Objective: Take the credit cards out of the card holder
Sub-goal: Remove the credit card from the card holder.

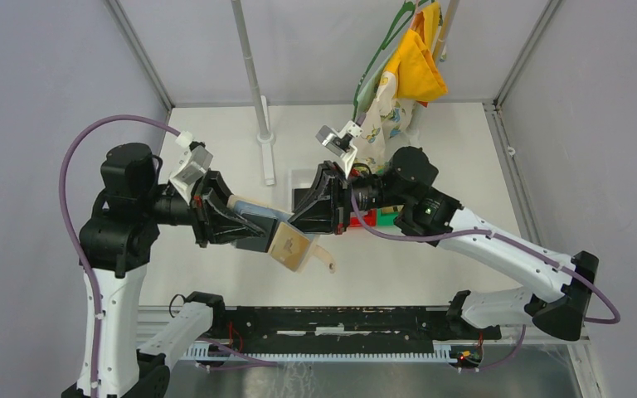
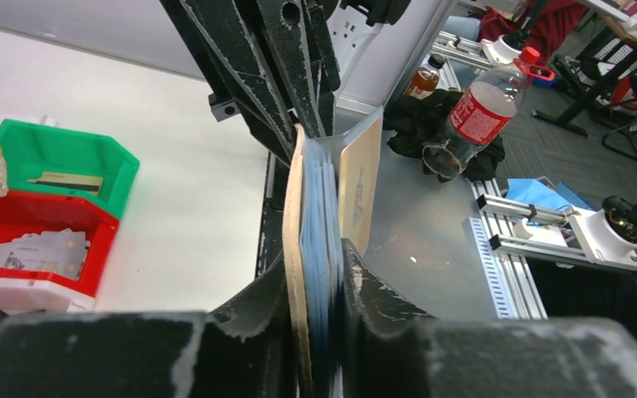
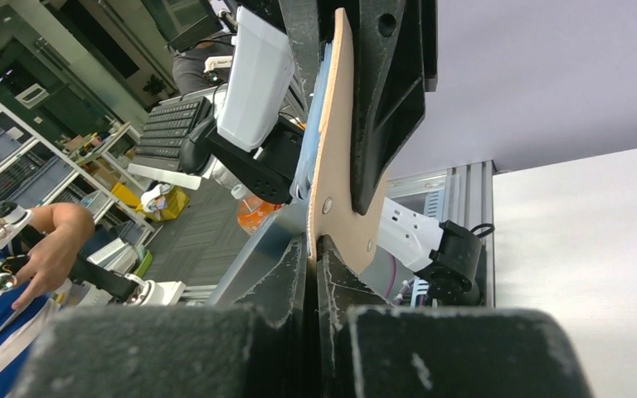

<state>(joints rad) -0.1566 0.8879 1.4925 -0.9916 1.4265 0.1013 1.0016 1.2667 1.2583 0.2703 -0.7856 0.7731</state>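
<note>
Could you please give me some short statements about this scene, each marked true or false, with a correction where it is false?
1. The left gripper and the right gripper both grip the card holder. True.
2. The card holder lies flat and closed. False: it is held on edge between the two grippers, with one flap spread away from the rest.
3. The red bin contains pale cards. True.
4. The green bin contains a bottle. False: only a flat tan item lies in it.
5. The right gripper is wide open. False: it is shut on an edge of the card holder.
</note>
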